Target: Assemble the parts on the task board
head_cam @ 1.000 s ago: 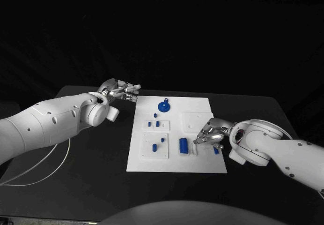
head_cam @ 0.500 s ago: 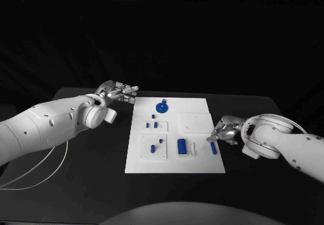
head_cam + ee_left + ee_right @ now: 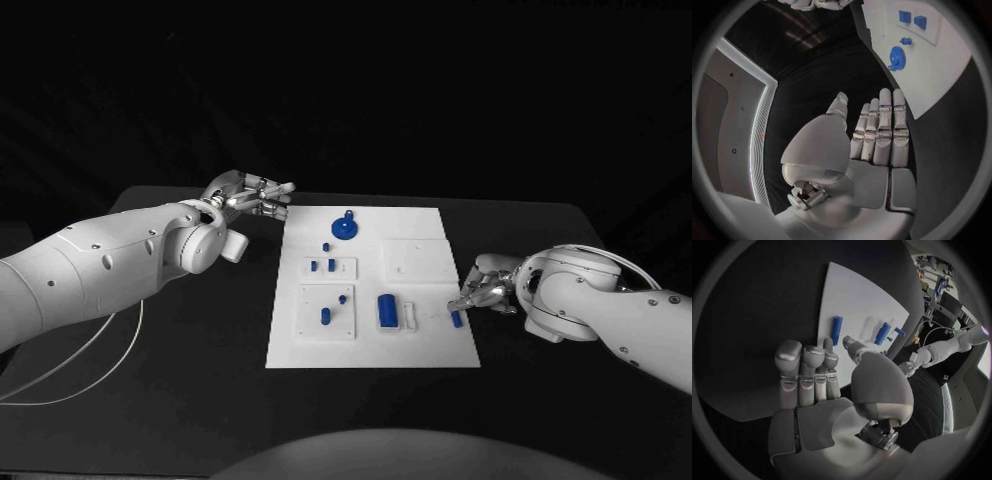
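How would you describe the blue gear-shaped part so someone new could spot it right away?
Start at the white task board in the middle of the black table. Go to its far end, near the left hand. The gear-shaped part lies there, round and toothed, while the other blue parts are bars or blocks.

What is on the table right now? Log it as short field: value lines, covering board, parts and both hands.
surface: black table
task board: white plate mid-table
gear part: blue, toothed, at the board's far end
long part: blue bar lying near the board's middle
slim part: blue peg lying at the board's right edge
left hand: off the board's far left corner, fingers apart, holds nothing
right hand: at the board's right edge beside the slim part, holds nothing
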Available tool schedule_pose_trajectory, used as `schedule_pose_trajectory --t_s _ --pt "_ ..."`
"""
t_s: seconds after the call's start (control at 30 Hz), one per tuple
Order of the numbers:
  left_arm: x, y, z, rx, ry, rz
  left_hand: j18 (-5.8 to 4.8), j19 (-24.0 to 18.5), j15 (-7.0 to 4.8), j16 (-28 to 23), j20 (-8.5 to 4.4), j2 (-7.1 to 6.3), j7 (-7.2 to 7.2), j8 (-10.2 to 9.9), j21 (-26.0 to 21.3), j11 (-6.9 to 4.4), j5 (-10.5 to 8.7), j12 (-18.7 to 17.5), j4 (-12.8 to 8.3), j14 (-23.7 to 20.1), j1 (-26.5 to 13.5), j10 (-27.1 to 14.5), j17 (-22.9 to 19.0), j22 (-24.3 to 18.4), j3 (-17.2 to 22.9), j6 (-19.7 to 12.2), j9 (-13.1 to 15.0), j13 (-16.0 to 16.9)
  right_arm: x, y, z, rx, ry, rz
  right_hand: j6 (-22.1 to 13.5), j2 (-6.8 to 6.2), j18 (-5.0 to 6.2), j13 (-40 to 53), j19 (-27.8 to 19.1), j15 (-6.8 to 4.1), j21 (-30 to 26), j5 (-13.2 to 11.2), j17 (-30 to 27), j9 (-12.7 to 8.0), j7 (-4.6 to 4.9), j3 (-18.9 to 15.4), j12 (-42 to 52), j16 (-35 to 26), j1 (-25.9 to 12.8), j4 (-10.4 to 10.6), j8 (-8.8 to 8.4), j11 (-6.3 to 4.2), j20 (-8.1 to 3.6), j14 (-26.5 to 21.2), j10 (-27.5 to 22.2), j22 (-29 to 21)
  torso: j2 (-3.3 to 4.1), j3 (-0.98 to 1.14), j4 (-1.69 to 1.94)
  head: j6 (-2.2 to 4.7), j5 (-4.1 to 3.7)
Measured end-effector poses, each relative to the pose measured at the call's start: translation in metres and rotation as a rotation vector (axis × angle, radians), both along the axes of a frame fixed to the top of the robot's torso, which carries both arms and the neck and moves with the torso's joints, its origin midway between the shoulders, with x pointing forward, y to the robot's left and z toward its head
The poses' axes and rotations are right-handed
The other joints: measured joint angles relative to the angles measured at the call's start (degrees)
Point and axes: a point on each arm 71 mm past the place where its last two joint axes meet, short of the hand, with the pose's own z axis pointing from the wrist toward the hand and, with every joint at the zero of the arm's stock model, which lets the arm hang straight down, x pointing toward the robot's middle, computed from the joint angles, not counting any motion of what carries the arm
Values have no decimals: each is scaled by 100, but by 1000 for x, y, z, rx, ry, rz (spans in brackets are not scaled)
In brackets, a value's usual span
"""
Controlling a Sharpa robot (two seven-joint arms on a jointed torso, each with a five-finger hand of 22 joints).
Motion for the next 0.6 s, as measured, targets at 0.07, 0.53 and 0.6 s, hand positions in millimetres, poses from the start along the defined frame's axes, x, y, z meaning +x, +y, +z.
schedule_pose_trajectory --t_s 0.07,0.53,0.6 --pt "0 0 0 0 0 0 0 0 0 0 0 0 0 0 0 0 0 0 0 0 0 0 0 -4 0 0 0 0 0 1 -1 -7 4 3 11 -11 0 -5 0 0 0 -42 1 36 11 -21 0 0 -11 28 0 0 0 0 0 0 -1 -1 1 -7 -3" --pt "0 1 0 0 0 1 0 0 0 0 0 0 0 0 0 0 0 0 0 0 0 0 0 -4 0 0 0 0 -5 1 -11 -54 47 18 101 -53 0 -6 0 0 0 -5 24 245 -37 103 0 0 -53 62 36 0 0 0 0 0 -4 -7 2 -41 7" --pt "0 1 0 0 0 1 0 0 0 0 0 0 0 0 0 0 0 0 0 0 0 0 0 -4 0 0 0 0 -5 1 -12 -57 48 21 107 -53 0 -6 0 0 0 58 27 252 -40 147 0 0 -53 41 47 0 0 0 0 0 -4 -7 1 -43 8"
